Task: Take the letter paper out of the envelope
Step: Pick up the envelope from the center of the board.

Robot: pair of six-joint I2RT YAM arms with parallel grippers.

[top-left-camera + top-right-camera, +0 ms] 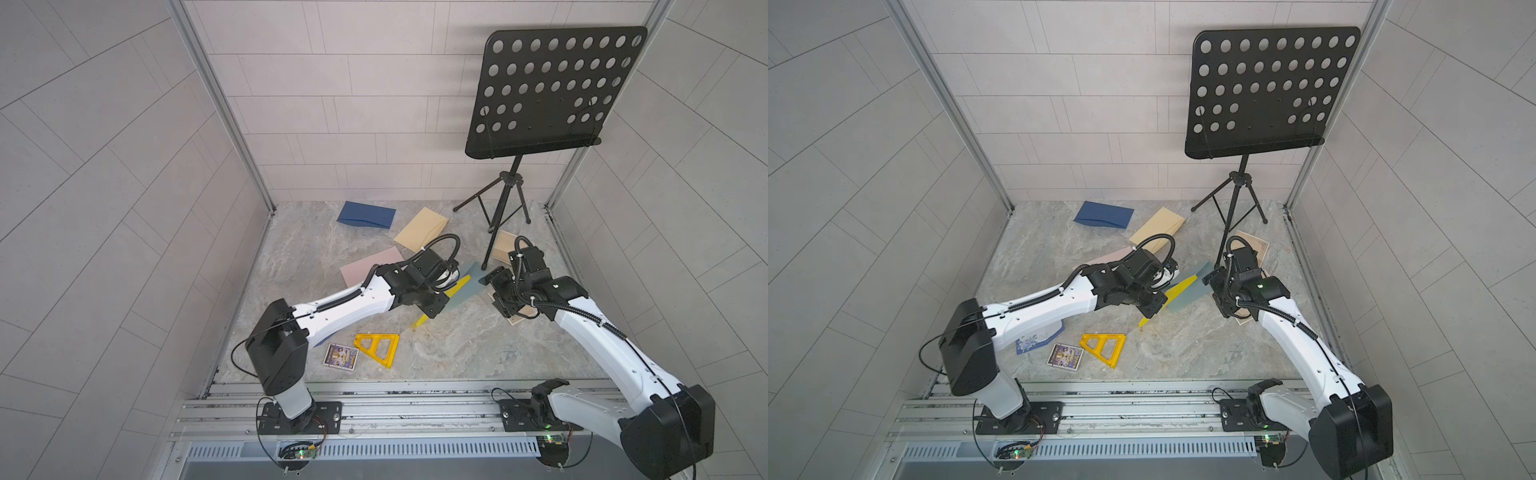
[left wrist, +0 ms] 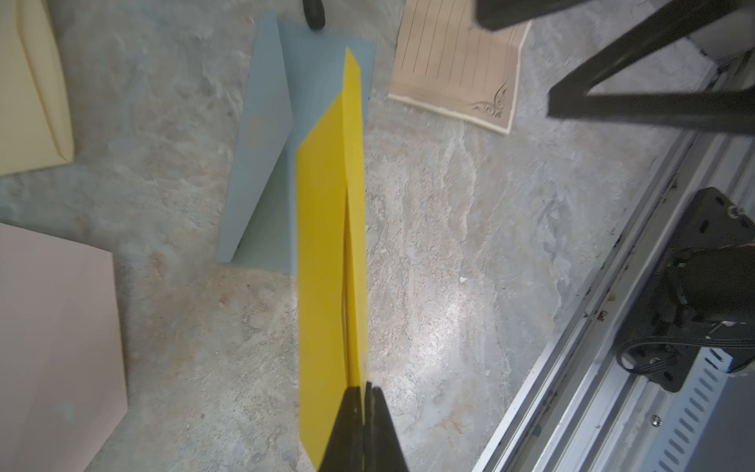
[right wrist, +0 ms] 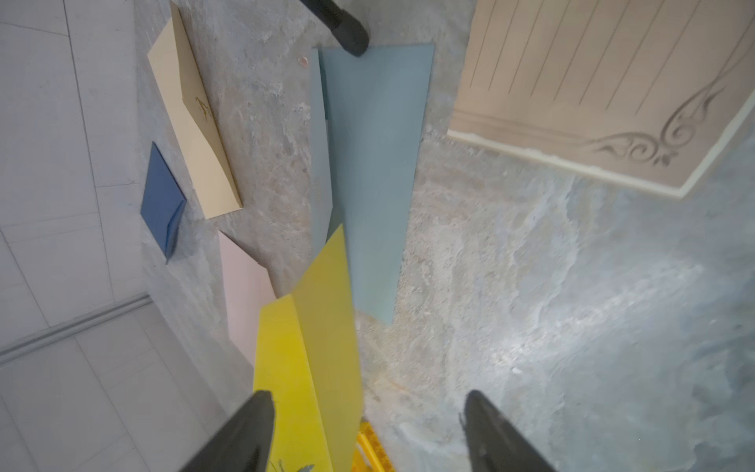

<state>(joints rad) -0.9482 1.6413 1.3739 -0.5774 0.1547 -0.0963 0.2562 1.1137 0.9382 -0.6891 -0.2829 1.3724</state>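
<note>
A yellow envelope is pinched at its near end by my left gripper (image 2: 363,386), which is shut on it. It hangs tilted above the table in both top views (image 1: 455,286) (image 1: 1177,291). Its far end lies over the grey-blue envelope (image 2: 265,135) (image 1: 468,291), which rests flat with its flap folded open. My right gripper (image 3: 367,396) is open at the grey-blue envelope's (image 3: 376,163) right end, with nothing between its fingers. The yellow envelope (image 3: 318,318) passes by its left finger.
A black music stand (image 1: 505,208) has one leg tip beside the envelope. A beige lined sheet (image 3: 592,90) lies under my right arm. Cream (image 1: 422,235), navy (image 1: 365,215) and pink (image 1: 368,266) envelopes lie behind. A yellow plastic triangle (image 1: 378,349) and a picture card (image 1: 340,355) lie in front.
</note>
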